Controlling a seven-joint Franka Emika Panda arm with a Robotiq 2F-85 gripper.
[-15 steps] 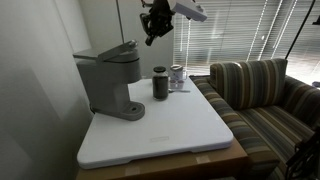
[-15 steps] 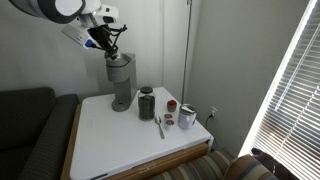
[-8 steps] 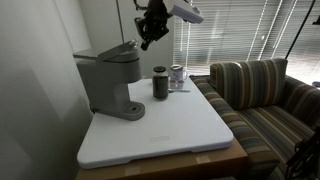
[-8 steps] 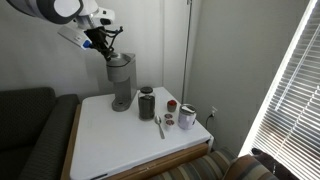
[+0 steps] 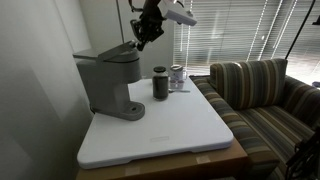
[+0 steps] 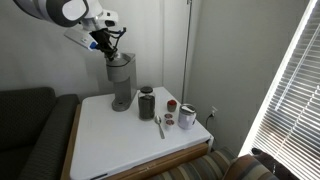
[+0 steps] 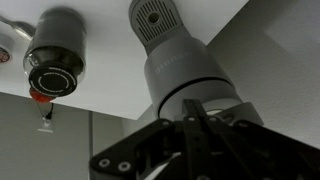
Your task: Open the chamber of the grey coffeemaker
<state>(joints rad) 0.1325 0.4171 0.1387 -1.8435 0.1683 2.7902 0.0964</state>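
Note:
The grey coffeemaker (image 5: 108,82) stands at the back of the white table, also seen in the other exterior view (image 6: 121,82). Its chamber, the rounded grey top lid (image 5: 118,54), slopes up toward the front of the head. My gripper (image 5: 138,41) hangs just above the front tip of the lid with its fingers together and nothing between them; it also shows in the other exterior view (image 6: 106,46). In the wrist view my gripper (image 7: 200,122) points at the coffeemaker's head (image 7: 188,78) from above. Contact with the lid cannot be told.
A dark cylindrical jar (image 5: 160,83) stands beside the coffeemaker, and a small red-topped cup beyond the jar. A spoon (image 6: 160,126) and a white mug (image 6: 187,117) lie nearer the table's edge. A striped sofa (image 5: 265,95) adjoins the table (image 5: 170,130). A wall is close behind the machine.
My gripper has moved sideways and slightly down toward the coffeemaker's head, ending over the front of the lid. The coffeemaker, the jar and the mug have not moved.

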